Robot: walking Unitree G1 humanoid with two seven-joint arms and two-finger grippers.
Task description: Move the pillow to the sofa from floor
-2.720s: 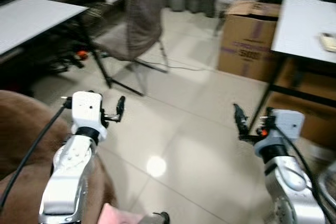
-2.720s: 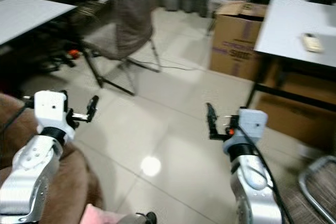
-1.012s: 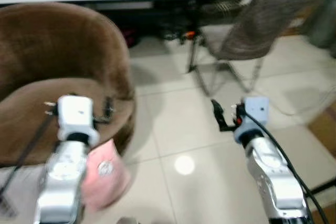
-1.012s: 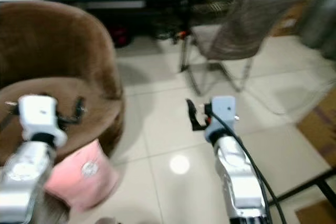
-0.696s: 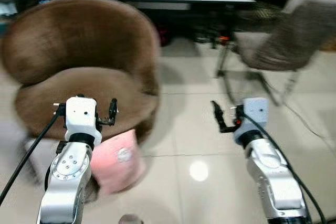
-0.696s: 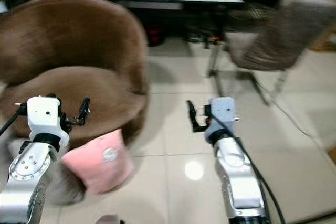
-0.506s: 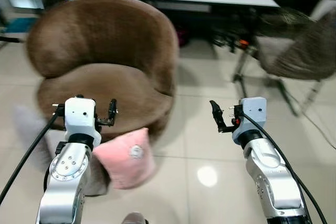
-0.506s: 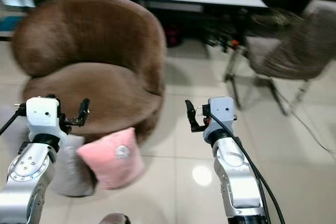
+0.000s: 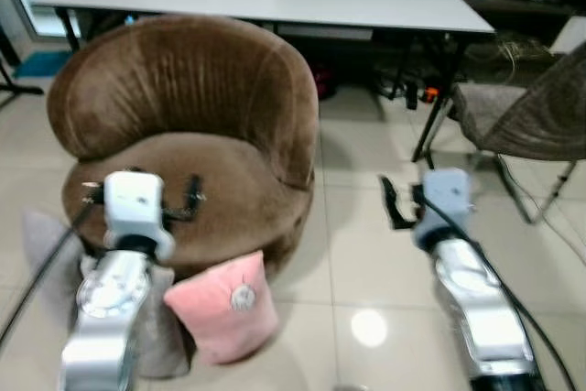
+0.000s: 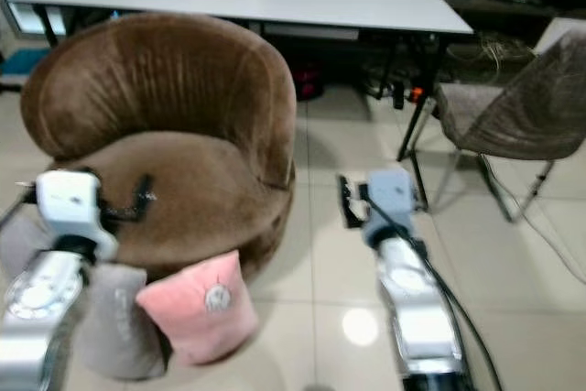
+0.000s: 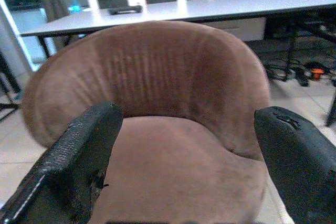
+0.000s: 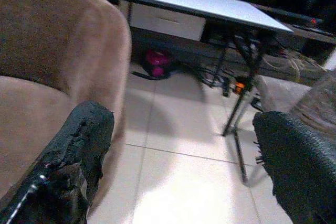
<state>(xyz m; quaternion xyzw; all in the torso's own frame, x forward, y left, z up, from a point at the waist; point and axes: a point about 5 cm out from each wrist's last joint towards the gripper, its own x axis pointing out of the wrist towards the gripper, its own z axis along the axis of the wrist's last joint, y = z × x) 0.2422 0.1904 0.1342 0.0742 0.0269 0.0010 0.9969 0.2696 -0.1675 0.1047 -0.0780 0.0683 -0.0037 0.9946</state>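
Pink pillow (image 9: 224, 307) on floor — propped upright against brown sofa (image 9: 192, 125), both tools empty

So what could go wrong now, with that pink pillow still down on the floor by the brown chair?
1. The pink pillow leans against a grey cushion at the brown sofa base; a low reach might catch the grey one instead.
2. Both the left gripper and right gripper are held open low down, the left one close to the sofa, so it could bump the seat on the way to the pillow.
3. The tiled floor looks glossy, so the pillow may slide away when pushed.
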